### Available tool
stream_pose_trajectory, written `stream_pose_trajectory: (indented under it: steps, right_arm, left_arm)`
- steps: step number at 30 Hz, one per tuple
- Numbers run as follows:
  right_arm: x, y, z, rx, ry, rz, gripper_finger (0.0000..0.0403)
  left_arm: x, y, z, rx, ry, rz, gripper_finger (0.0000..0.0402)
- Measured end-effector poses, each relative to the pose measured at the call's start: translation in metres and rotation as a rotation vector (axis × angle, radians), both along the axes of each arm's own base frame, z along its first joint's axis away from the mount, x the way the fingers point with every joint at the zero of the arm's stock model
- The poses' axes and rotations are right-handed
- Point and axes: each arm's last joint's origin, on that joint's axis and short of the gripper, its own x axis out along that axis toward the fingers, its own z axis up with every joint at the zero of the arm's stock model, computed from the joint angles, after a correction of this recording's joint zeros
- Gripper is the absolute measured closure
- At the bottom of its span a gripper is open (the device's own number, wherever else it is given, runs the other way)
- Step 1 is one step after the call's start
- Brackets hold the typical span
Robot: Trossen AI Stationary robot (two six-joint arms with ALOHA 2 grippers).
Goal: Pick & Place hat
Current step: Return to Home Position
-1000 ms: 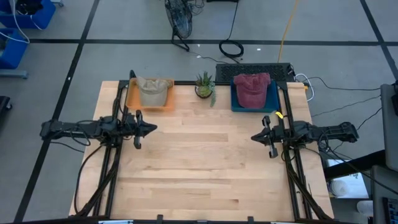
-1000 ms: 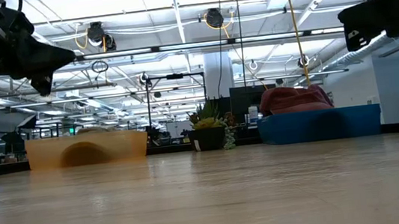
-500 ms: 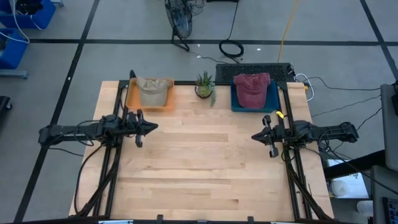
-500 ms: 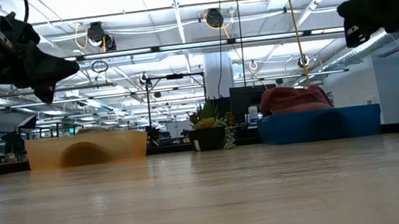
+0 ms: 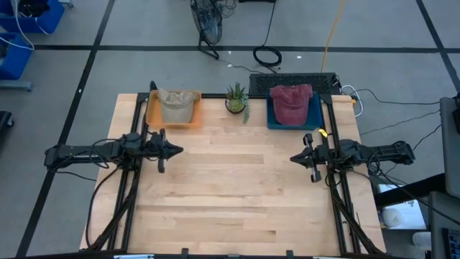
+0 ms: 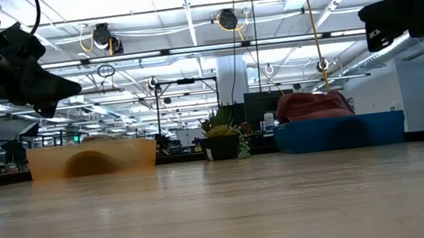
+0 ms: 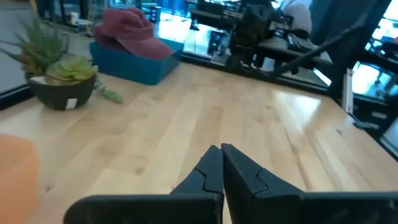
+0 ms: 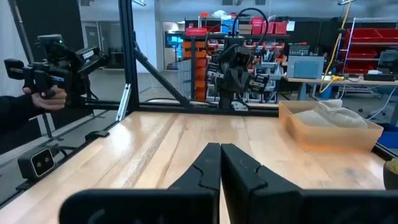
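A tan hat [image 5: 175,105] lies in an orange bin [image 5: 154,119] at the table's far left; the right wrist view shows the hat [image 8: 336,113] there too. A maroon hat [image 5: 290,102] sits in a blue bin [image 5: 315,115] at the far right, also seen as the maroon hat [image 7: 129,32] in the left wrist view. My left gripper [image 5: 177,150] hovers shut over the table's left side, near of the orange bin. My right gripper [image 5: 293,157] hovers shut over the right side, near of the blue bin. Neither holds anything.
A small potted plant [image 5: 236,100] stands between the two bins at the far edge. Black frame rails [image 5: 131,183] run along the table's left and right sides. The wide wooden middle of the table [image 5: 230,187] lies between the grippers. A person's hand [image 8: 43,99] shows beyond the table.
My left gripper has dropped a little and tipped slightly downward, staying shut. The right arm and both hats have kept still.
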Motion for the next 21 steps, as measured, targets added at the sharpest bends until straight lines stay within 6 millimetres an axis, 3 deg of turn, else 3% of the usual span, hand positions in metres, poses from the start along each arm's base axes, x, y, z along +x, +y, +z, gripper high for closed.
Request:
stream_pose_trajectory:
  steps: [6, 12, 21]
  right_arm:
    - [0.0, 0.0, 0.0005, 0.011, -0.004, -0.001, 0.0403]
    - [0.0, 0.0, 0.0005, 0.012, -0.004, -0.001, 0.0403]
    - [0.0, 0.0, 0.0004, 0.012, -0.004, -0.001, 0.0403]
  left_arm:
    - [0.0005, -0.0004, 0.0036, 0.044, -0.033, -0.02, 0.0383]
    - [0.0011, -0.0026, 0.0097, 0.092, -0.096, -0.102, 0.0398]
    - [0.0007, -0.0022, 0.0046, 0.052, -0.046, -0.082, 0.0391]
